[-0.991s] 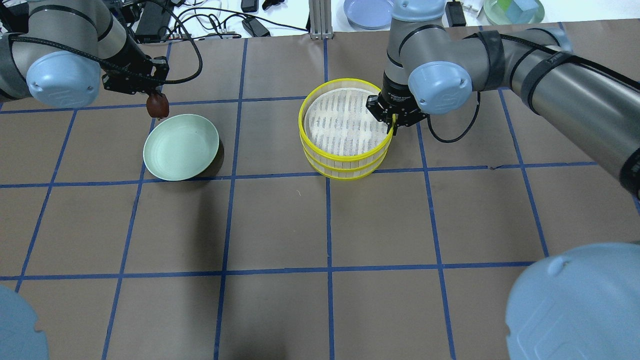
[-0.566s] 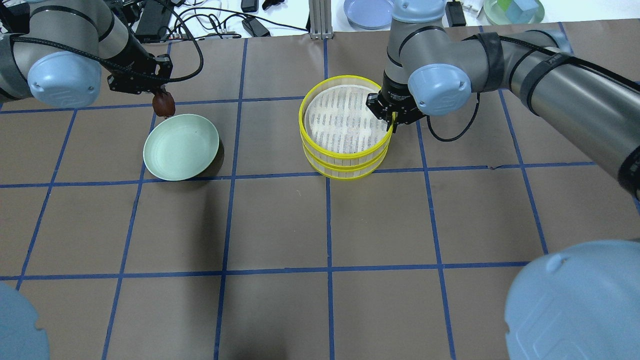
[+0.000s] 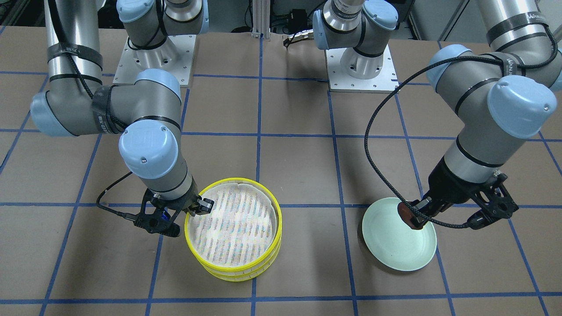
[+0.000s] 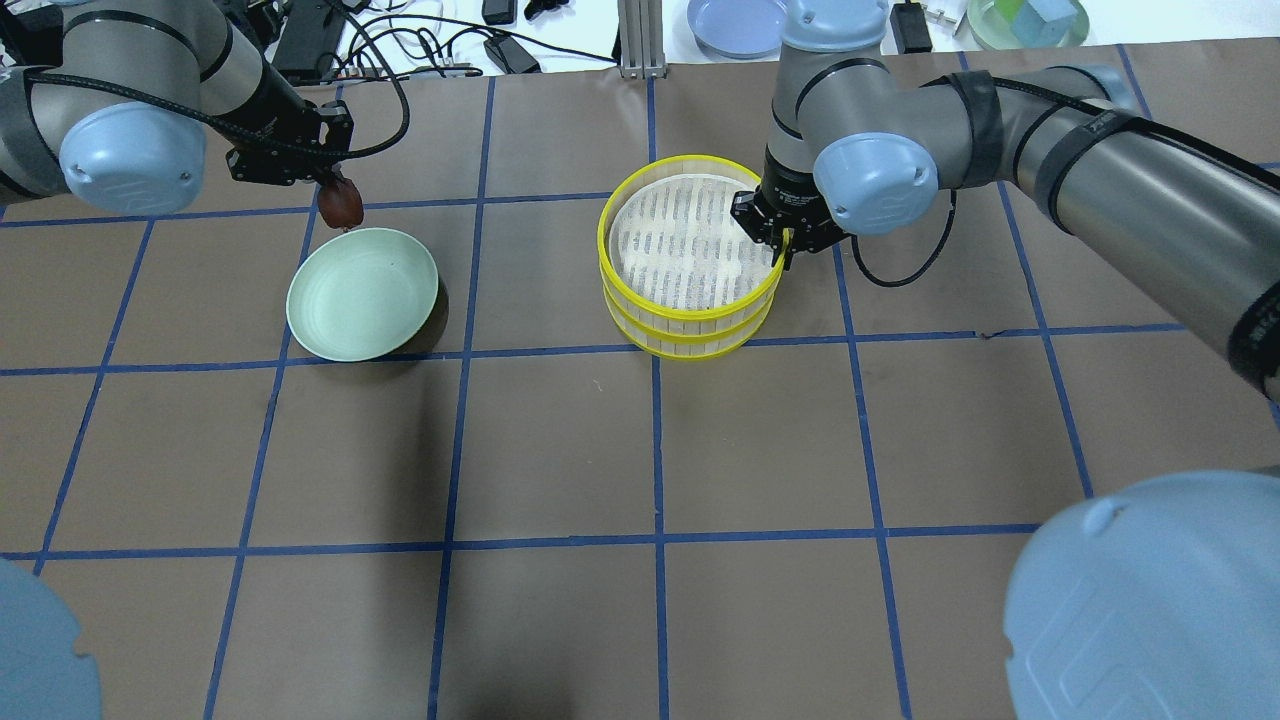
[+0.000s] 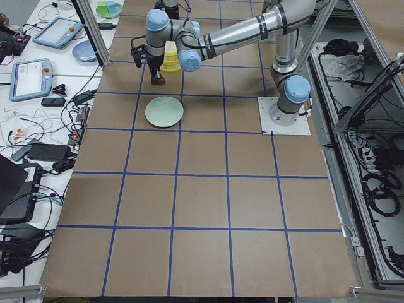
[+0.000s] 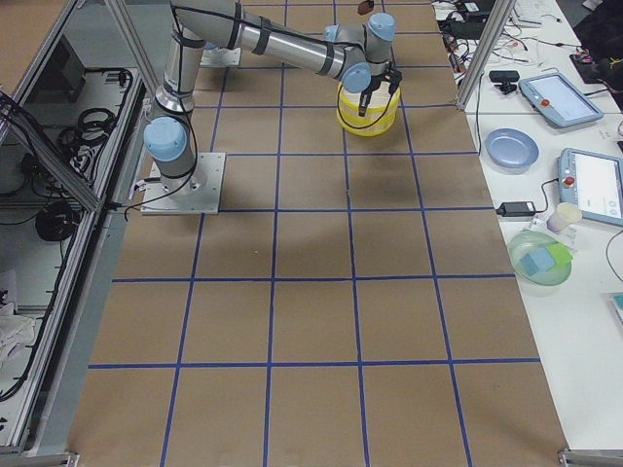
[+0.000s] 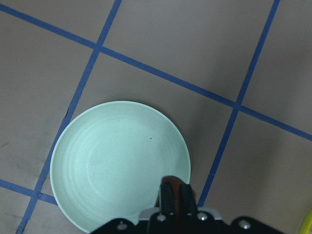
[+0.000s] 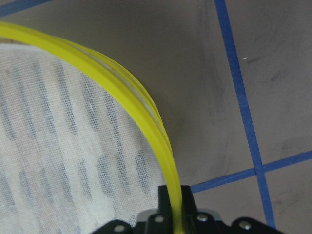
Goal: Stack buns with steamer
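Observation:
My left gripper (image 4: 337, 196) is shut on the dark reddish-brown bun (image 4: 342, 206) and holds it above the far rim of the pale green plate (image 4: 362, 293). The left wrist view shows the bun (image 7: 176, 196) between the fingers, over the plate's edge (image 7: 117, 161). My right gripper (image 4: 783, 250) is shut on the rim of the upper tier of the yellow steamer (image 4: 690, 322). Two tiers stand stacked, with a white cloth liner in the top one. The rim (image 8: 122, 92) runs between the fingers in the right wrist view. The cream-white bun is hidden or out of view.
A blue plate (image 4: 738, 22), a glass bowl with coloured blocks (image 4: 1025, 20) and cables (image 4: 430, 45) lie on the white bench beyond the table's far edge. The arm bases (image 3: 360, 66) stand at the robot's side of the brown table.
My left gripper has moved only slightly right with the brown bun, staying above the plate's far rim. The right gripper and steamer have barely shifted.

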`<state>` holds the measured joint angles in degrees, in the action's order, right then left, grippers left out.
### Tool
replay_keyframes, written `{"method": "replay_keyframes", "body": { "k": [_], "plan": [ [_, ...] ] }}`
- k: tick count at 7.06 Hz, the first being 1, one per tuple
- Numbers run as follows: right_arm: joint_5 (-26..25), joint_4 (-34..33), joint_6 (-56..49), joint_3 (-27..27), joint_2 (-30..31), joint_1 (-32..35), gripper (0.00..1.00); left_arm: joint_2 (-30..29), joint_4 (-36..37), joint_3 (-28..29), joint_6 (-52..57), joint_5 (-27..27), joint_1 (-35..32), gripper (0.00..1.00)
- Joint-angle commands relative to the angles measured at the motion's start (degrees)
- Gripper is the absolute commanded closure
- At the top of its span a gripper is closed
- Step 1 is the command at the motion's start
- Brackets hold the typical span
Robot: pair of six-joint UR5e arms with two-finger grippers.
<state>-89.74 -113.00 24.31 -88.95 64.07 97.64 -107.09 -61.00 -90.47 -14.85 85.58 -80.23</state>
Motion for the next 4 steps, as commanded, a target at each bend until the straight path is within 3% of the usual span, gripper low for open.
{"method": "replay_keyframes", "body": {
  "k": [1,3,4],
  "plan": [
    [0.0,-0.29,-0.22,-0.08,0.09,-0.17,0.05,0.3,0.09,0.03,-2.89,-0.33,-1.85,1.0],
    [0.53,-0.47,-0.93,0.36,4.97,-0.43,0.01,0.39,2.44,0.82,-11.9,-2.94,-7.72,1.0],
    [1.49,3.53,-3.8,0.62,9.1,-1.04,0.0,-0.39,4.81,1.08,-17.96,-3.75,-11.14,1.0]
  ]
}}
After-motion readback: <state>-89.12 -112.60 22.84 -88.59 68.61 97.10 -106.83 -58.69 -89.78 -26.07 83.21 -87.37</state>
